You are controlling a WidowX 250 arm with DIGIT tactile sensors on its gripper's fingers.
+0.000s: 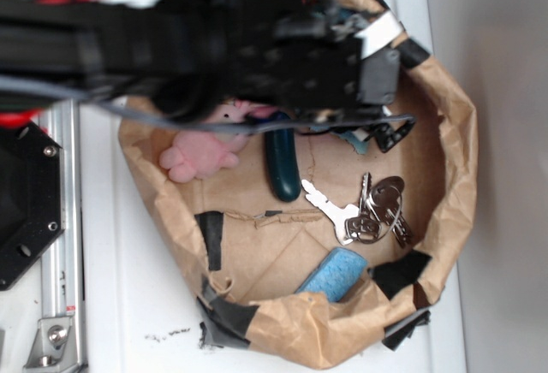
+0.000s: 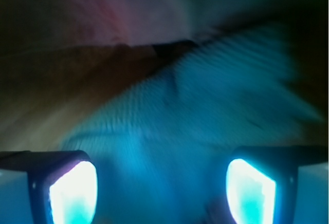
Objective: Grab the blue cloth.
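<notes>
Gripper (image 2: 162,190) fingertips (image 2: 74,193) nearest the wrist lens, spread apart, nothing between them yet. Blue cloth (image 2: 205,111) fills that view just below, blurred. Drop straight until both pads straddle a fold, then close; pinch fabric only, not the brown paper bag (image 1: 445,176) beneath. From outside, your arm reaches across the bag's upper part, hiding the cloth; pink plush bunny (image 1: 201,152) and dark green oblong (image 1: 282,168) sit close alongside.
</notes>
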